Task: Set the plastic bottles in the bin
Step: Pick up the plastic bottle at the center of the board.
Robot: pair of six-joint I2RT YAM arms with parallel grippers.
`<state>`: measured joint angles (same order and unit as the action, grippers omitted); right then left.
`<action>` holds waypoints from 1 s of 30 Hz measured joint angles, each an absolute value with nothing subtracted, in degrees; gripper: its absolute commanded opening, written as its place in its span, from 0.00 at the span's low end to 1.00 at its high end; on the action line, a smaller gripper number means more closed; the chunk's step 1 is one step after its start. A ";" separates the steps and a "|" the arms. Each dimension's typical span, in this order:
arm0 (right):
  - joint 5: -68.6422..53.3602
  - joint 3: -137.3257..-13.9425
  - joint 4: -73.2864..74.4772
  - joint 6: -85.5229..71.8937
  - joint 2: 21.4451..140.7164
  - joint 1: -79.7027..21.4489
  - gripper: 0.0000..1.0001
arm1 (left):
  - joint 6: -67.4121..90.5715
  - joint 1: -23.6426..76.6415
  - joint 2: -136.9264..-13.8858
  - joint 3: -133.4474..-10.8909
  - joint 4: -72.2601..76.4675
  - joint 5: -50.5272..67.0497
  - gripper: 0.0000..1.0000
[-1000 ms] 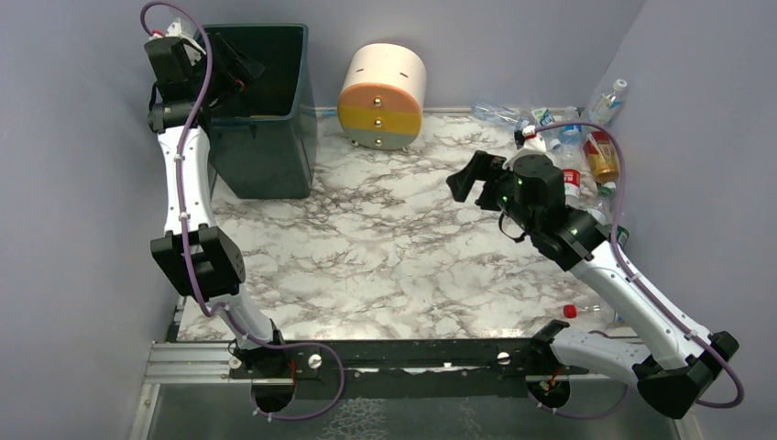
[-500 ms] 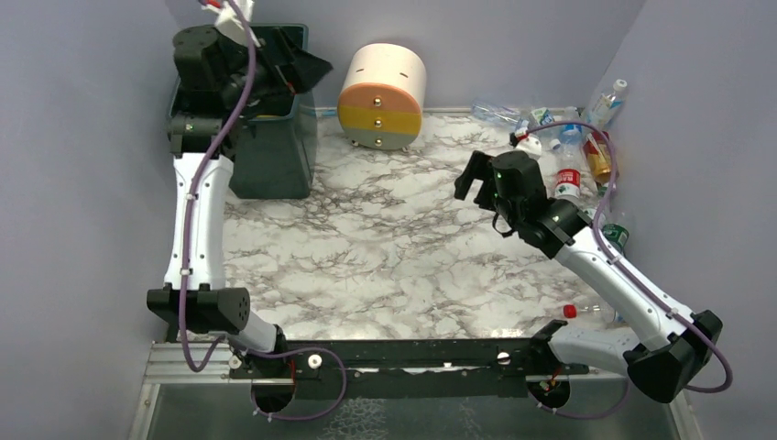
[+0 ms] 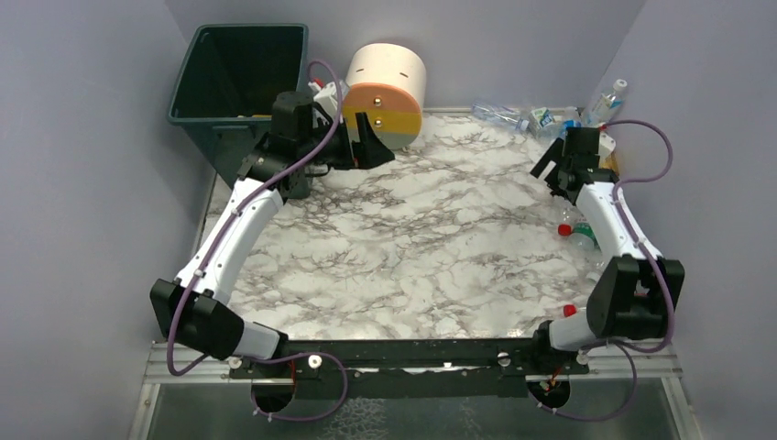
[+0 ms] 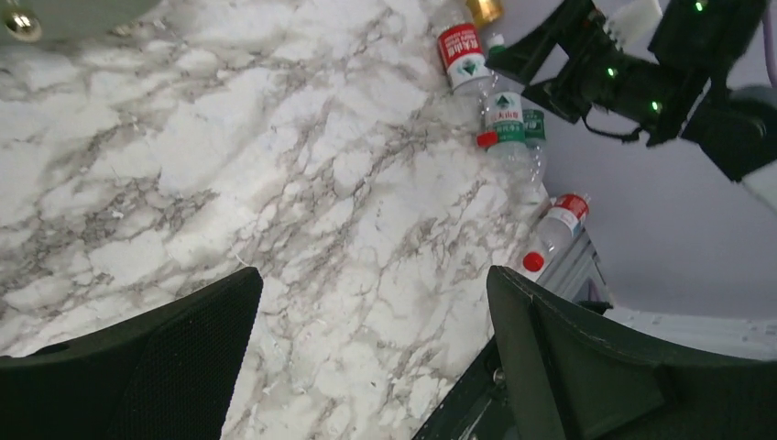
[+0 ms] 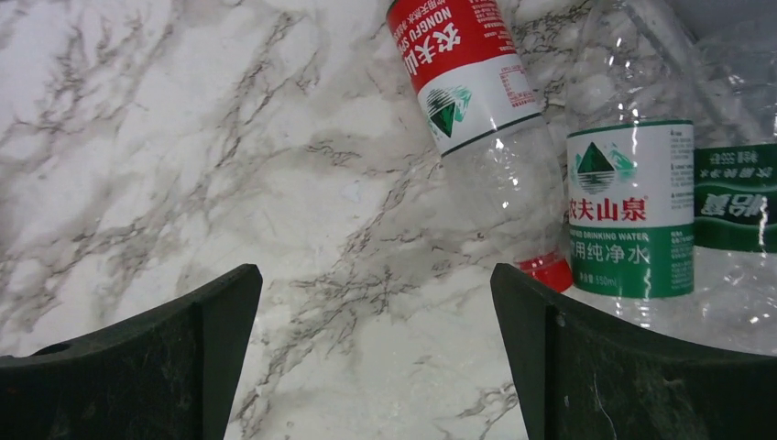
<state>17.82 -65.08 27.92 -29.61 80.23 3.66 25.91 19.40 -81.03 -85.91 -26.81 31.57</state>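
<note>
The dark green bin (image 3: 197, 117) stands at the far left corner, one small thing showing just inside its near wall. Plastic bottles lie along the right wall: a clear one (image 3: 499, 113) at the back, one upright (image 3: 609, 96), a red-capped one (image 3: 575, 313) near the front. My left gripper (image 3: 376, 142) hangs open and empty in front of the drawer unit, right of the bin. My right gripper (image 3: 552, 172) is open low over the marble. A red-labelled bottle (image 5: 467, 73) and a green-labelled bottle (image 5: 628, 202) lie just beyond its right finger. My left gripper (image 4: 371, 275) sees these bottles (image 4: 461, 50) far off.
A round cream, yellow and grey drawer unit (image 3: 383, 96) stands right beside the bin at the back. Purple walls close in the marble table (image 3: 412, 247) on three sides. A metal rail (image 3: 412, 353) with both arm bases runs along the near edge.
My left arm has swung from over the bin down and to the right, in front of the drawer unit. My right arm has moved right, toward the bottles by the wall. Both grippers stayed open.
</note>
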 measured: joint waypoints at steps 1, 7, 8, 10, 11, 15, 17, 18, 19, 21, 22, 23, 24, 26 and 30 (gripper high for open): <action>17.52 -65.76 27.86 -29.30 82.54 4.14 0.99 | 25.93 19.88 -80.58 -84.51 -26.59 31.53 0.99; 16.99 -74.30 27.70 -26.68 96.36 6.94 1.00 | 27.09 22.61 -75.35 -75.13 -22.70 31.48 0.99; 17.17 -75.68 27.59 -26.09 97.78 7.53 1.00 | 27.33 22.76 -74.52 -73.93 -21.85 31.53 0.99; 17.67 -77.84 27.46 -24.88 99.79 8.71 1.00 | 27.59 23.03 -73.14 -71.90 -20.58 31.66 0.99; 18.09 -78.72 27.40 -24.23 100.44 9.23 1.00 | 27.70 23.07 -72.73 -71.31 -20.27 31.73 0.99; 20.03 -81.03 26.55 -21.32 102.17 10.72 0.99 | 27.81 23.05 -72.23 -70.17 -18.83 32.01 0.99; 20.27 -81.01 26.44 -20.64 102.45 11.38 0.99 | 27.79 23.07 -72.14 -69.71 -18.33 32.14 0.99; 20.27 -80.77 26.20 -20.43 102.48 11.64 0.99 | 27.79 23.07 -72.12 -69.47 -18.13 32.21 0.99; 20.25 -80.34 25.80 -20.27 102.48 11.75 0.99 | 27.79 23.07 -72.10 -69.25 -18.02 32.32 0.99; 20.21 -79.40 25.23 -20.01 102.52 11.86 0.98 | 27.79 23.07 -72.10 -68.95 -18.00 32.49 0.99; 20.18 -78.98 25.17 -19.90 102.65 11.86 0.98 | 27.77 23.07 -72.10 -68.79 -18.02 32.56 0.99; 20.10 -78.76 25.10 -19.88 102.85 11.88 0.97 | 27.77 23.07 -72.10 -68.71 -18.00 32.58 0.99; 20.01 -78.65 25.02 -19.84 103.26 11.88 0.97 | 27.77 23.07 -72.10 -68.60 -17.98 32.64 0.99; 19.68 -78.65 24.69 -19.84 104.42 11.94 0.96 | 27.77 23.07 -72.10 -68.45 -17.93 32.80 0.99; 18.70 -78.74 24.49 -19.84 107.68 11.97 0.93 | 27.79 23.07 -72.10 -67.99 -17.63 33.06 0.99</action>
